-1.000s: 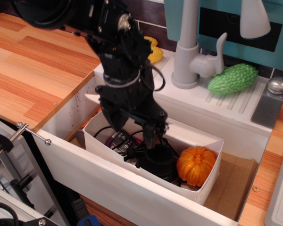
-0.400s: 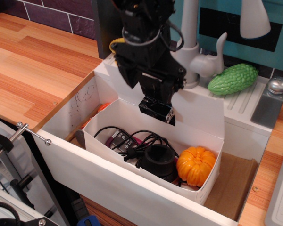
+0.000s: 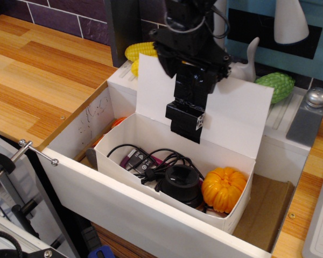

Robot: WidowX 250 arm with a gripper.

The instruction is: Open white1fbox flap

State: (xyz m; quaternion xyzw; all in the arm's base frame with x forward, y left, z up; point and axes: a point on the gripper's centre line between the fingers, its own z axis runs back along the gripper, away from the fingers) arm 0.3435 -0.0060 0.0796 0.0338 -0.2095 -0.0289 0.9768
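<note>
1. Wooden counter at left, purple tiled wall behind, white sink basin sunk into the middle of the scene.
2. Inside the basin, toward its near wall: a long white box, open at the top.
3. Within the box: a tangle of black cables, a round black object and an orange toy pumpkin at the right end, just beside the black object.
4. Hinged along the box's far edge: the flap, raised to roughly upright and leaning slightly back toward the faucet.
5. Against the front face of the flap, near its middle: the black gripper, hanging down from the arm above. Could not tell whether the fingers were spread or pinched on the cardboard.
6. Behind the flap: yellow toy corn at left, a bumpy green toy gourd at right, a grey metal-capped dispenser further right.
</note>
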